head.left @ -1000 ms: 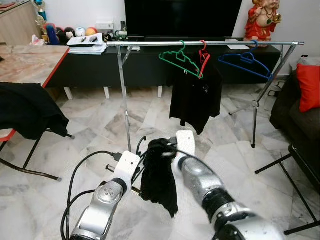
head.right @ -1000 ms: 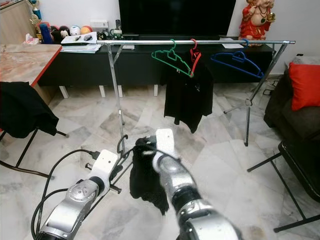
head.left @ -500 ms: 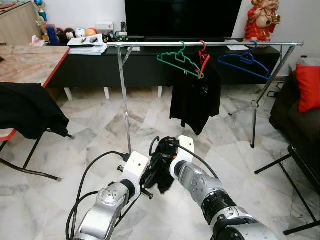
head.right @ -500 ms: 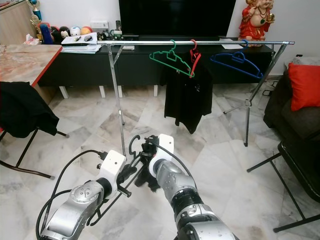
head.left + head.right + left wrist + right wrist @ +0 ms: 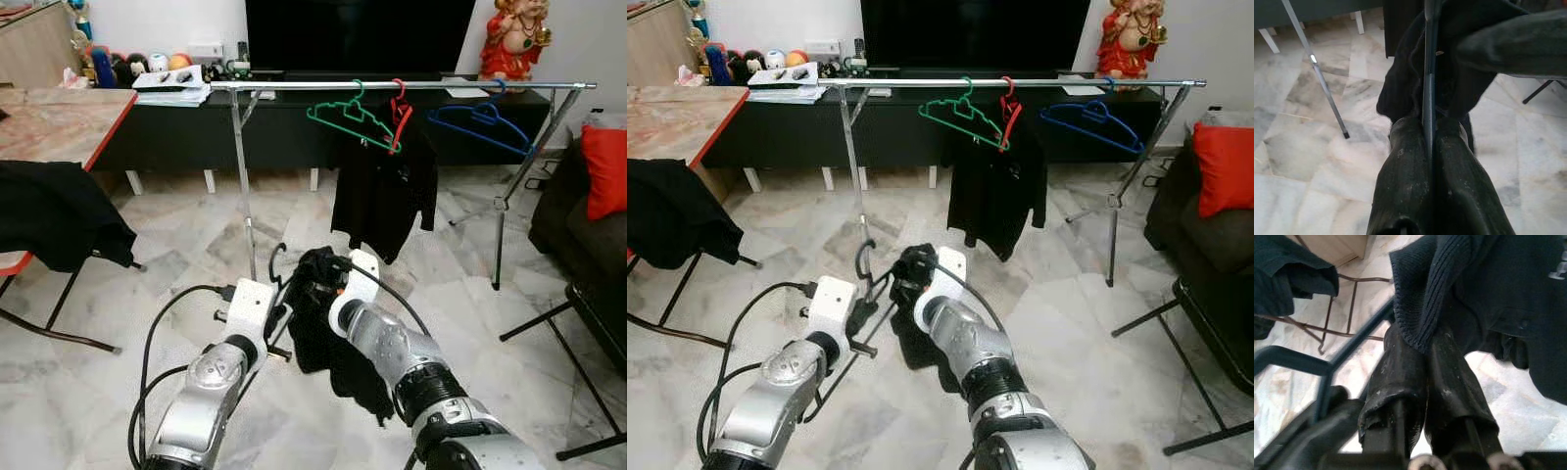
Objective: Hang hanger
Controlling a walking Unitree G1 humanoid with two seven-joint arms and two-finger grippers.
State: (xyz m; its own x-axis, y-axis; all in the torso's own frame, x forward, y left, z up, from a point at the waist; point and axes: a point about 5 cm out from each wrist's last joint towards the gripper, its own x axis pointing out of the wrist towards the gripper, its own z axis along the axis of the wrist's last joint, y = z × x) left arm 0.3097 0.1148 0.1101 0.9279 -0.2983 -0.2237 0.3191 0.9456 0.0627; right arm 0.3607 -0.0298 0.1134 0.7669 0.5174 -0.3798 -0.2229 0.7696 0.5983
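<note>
The left gripper (image 5: 1429, 147) is pressed tight on the thin dark bar of a hanger (image 5: 1429, 88), its two black fingers (image 5: 1403, 171) meeting on either side of the bar with no gap between them. From the head views, that gripper (image 5: 277, 318) sits low in front of the robot, and the dark hanger's hook (image 5: 862, 259) curls up just above it. The right gripper (image 5: 1422, 362) is pinched on the ribbed collar edge of a black garment (image 5: 1508, 293), which drapes over and beyond its fingers (image 5: 1400, 377). In the left eye view the right gripper (image 5: 318, 294) is just beside the left one, and the black garment (image 5: 338, 357) hangs down between the two silver arms toward the marble floor (image 5: 176, 245). The hanger and garment are thus held together low before the robot, well apart from the rail.

Further out stands a metal clothes rail (image 5: 294, 86) on slanted legs. On it hang a green hanger (image 5: 348, 113), a red hanger (image 5: 399, 113) carrying a black shirt (image 5: 382, 196), and a blue hanger (image 5: 480, 122) toward the right end. Behind the rail is a low dark TV cabinet (image 5: 176, 137) with a large dark screen (image 5: 358, 34) above it. To the left, another dark garment (image 5: 54, 215) lies over the edge of a red-rimmed surface (image 5: 59, 122). A red cushion (image 5: 605, 166) rests on a dark sofa at the right.
</note>
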